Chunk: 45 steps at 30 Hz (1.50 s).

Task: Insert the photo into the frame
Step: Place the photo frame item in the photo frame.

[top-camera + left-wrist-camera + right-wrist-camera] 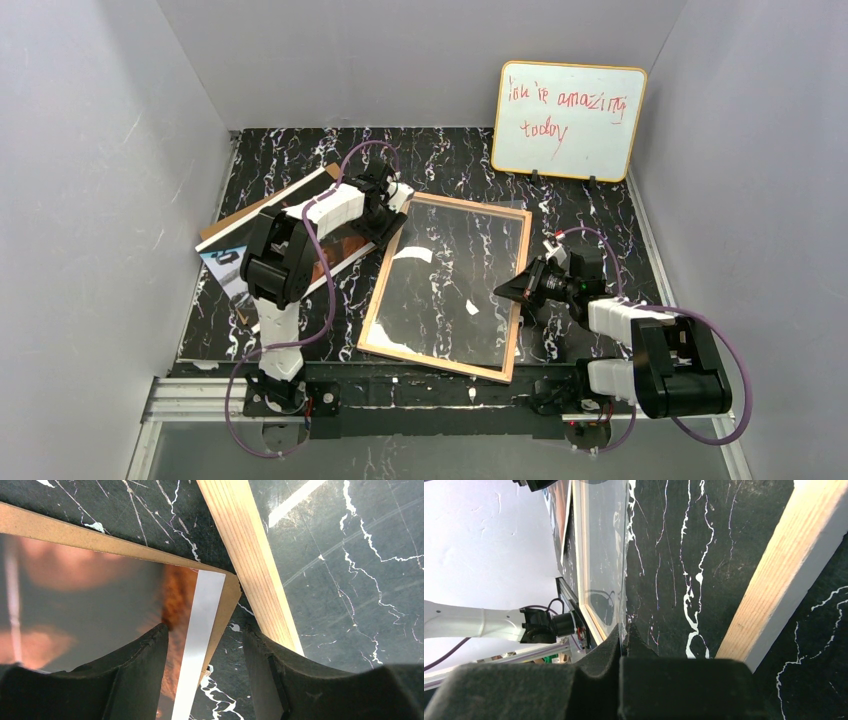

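**Inspector:** Left fingers [140, 670], condition?

**Assessor:** Standing apart, nothing gripped. The left gripper [205, 630] hangs over the corner of the photo [90, 595] nearest the frame [250, 555]. One finger is above the dark print, and the other is above the tabletop [150, 510] close beside the frame's wooden rail.

**Inspector:** Where does the photo lie?

**Assessor:** Flat on a brown backing board [75, 537], left of the frame and outside it. Its white border shows between the fingers. The board's corner touches or almost touches the rail; I cannot tell which.

**Inspector:** Right side?

**Assessor:** The right gripper [625, 630] has its fingers [609, 650] pressed together. The tips sit low at the edge of the clear pane [450, 280], just inside the right-hand rail. Whether anything thin is nipped between them cannot be determined.

**Inspector:** The frame itself?

**Assessor:** It lies in the middle of the tabletop, tan wood up, with marble showing through the pane.

**Inspector:** Handling assessment?

**Assessor:** In my judgement the photo is light, thin and limp, with a slick gloss. It is likely to slide on the board and to crease under a hard pinch. Because it lies flat, its edge gives little to catch. I would take it by the white border at this corner, lightly, and support it against sagging. The frame appears stiff and light, and the pane could crack or scratch. Hold it by the wooden rail only.
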Each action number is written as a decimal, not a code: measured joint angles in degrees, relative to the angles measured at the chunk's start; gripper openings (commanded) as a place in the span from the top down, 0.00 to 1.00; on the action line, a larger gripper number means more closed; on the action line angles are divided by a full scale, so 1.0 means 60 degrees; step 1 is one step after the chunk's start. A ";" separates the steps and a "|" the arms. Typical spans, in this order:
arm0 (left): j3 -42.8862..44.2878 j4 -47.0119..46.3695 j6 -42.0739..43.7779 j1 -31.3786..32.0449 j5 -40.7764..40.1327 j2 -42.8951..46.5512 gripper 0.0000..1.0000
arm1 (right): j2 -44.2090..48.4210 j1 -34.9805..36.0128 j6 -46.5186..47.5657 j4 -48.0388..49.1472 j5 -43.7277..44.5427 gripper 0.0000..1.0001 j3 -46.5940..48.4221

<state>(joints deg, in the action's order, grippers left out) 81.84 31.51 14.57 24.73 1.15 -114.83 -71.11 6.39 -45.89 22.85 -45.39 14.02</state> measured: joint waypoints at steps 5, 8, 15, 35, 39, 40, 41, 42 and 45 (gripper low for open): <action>0.0000 0.0000 0.0000 0.0000 -0.0004 0.0000 0.46 | 0.0026 -0.0004 -0.0018 0.0004 0.0000 0.99 0.0000; 0.0000 0.0004 0.0000 0.0004 -0.0018 0.0000 0.46 | 0.0026 -0.0004 -0.0066 0.0055 0.0007 0.99 -0.0055; 0.0000 0.0004 0.0000 0.0007 -0.0022 0.0000 0.46 | 0.0036 -0.0011 -0.0106 0.0138 0.0066 0.99 -0.0251; -0.0025 -0.0025 0.0000 0.0015 -0.0025 -0.0004 0.47 | 0.0026 -0.0047 -0.0648 0.1177 -0.0219 0.99 -0.0291; -0.0076 -0.0084 0.0000 0.0015 -0.0025 0.0011 0.47 | 0.0051 -0.0044 -0.0892 0.1807 -0.0430 0.99 -0.0306; -0.0087 -0.0098 0.0004 0.0018 -0.0025 0.0018 0.47 | 0.0095 -0.0047 -0.0911 0.1920 -0.0474 0.99 -0.0306; -0.0102 -0.0109 0.0004 0.0018 -0.0025 0.0026 0.47 | 0.0171 -0.0047 -0.0933 0.2007 -0.0517 0.99 -0.0306; -0.0113 -0.0120 0.0007 0.0018 -0.0025 0.0029 0.47 | 0.0280 -0.0044 -0.0940 0.2095 -0.0568 0.99 -0.0310; -0.0131 -0.0142 0.0018 0.0018 -0.0025 0.0044 0.47 | 0.0608 -0.0044 -0.0936 0.2382 -0.0725 0.99 -0.0368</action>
<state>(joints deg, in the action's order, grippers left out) 81.06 30.65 14.68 24.84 0.99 -114.56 -67.46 6.13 -51.51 37.15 -49.74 11.81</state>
